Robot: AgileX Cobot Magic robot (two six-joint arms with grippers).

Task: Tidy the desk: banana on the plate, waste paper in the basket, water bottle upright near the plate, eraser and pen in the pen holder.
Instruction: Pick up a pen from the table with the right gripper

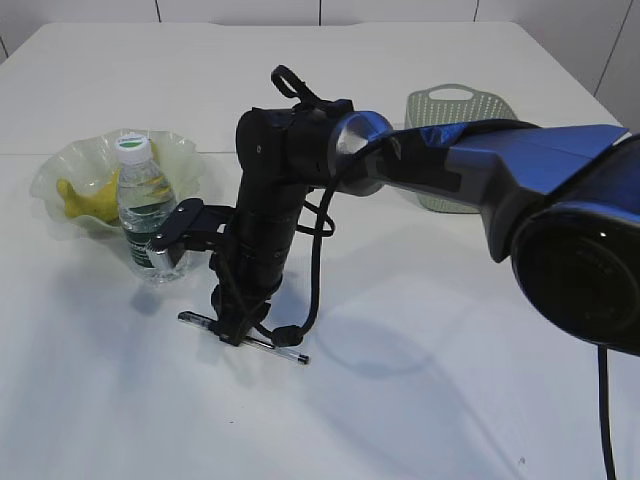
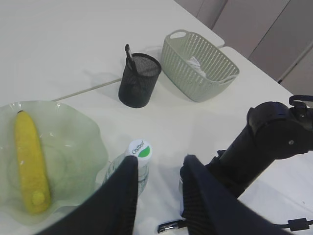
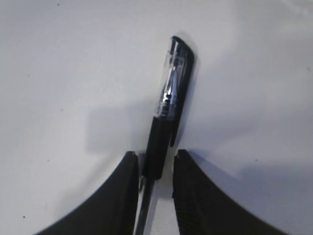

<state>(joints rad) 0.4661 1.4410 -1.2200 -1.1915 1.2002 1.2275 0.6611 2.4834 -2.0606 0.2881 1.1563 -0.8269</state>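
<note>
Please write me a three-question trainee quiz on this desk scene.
1. True or false: the banana lies on the plate.
2. What sits between the right gripper fingers? A) eraser B) pen C) paper
3. Fill in: the bottle stands ____ beside the plate.

Key: 1 true; 2 B; 3 upright.
</note>
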